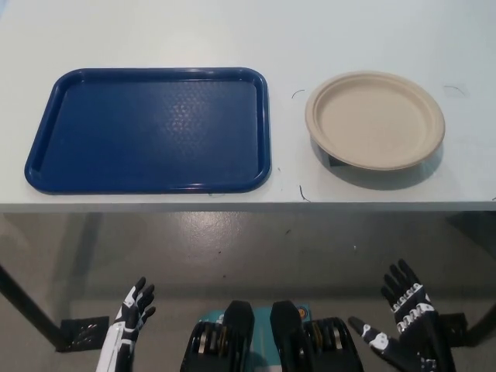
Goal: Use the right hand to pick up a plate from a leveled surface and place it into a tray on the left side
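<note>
We look down on a pale tabletop (155,31) that fills the upper half of the view, its near edge running straight across the picture. On it, to the left, lies the blue tray (147,130), flat and bare, its long side parallel to that edge; it sits there as the target, well within reach of a hand coming from the right. Just beside the tray, to the right and apart from it, rests the beige plate (375,120), face up on a small support mostly hidden beneath it, near the tabletop's front edge; its raised rim casts a shadow below, so we judge a hand could hook under that rim. Below the tabletop, our black right hand (399,322) hangs low with fingers spread, holding nothing. Our white left hand (133,310) rests at lower left, fingers also apart and empty. Both wrists are cut off by the picture's bottom edge. Small dark marks near the plate are too fine to identify.
</note>
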